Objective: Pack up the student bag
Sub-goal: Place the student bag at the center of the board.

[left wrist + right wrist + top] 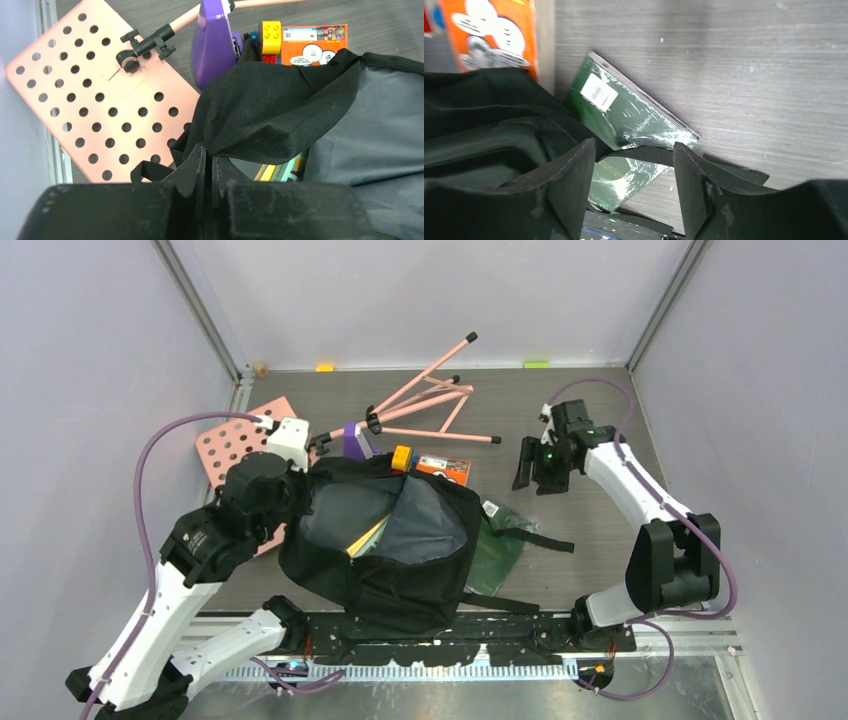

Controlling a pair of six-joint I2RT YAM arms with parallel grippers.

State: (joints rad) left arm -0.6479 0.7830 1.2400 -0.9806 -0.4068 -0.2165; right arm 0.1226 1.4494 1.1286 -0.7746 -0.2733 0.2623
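Observation:
The student bag [400,560] lies in the middle of the table, black, its mouth open and grey lining showing. A yellow and teal book [368,537] sits inside it. My left gripper [209,156] is shut on the bag's black rim fabric [280,105] at its far left corner [312,468]. My right gripper [540,466] hangs open above the table to the right of the bag, nothing between its fingers. In its wrist view the right gripper [634,146] looks down at a green plastic-wrapped book [624,110] that lies partly under a bag strap [729,171].
An orange box [443,468], a yellow brick [401,458] and a purple object [355,443] lie just behind the bag. A pink folding stand [430,400] lies further back. A pink perforated plate [232,443] lies at the left wall.

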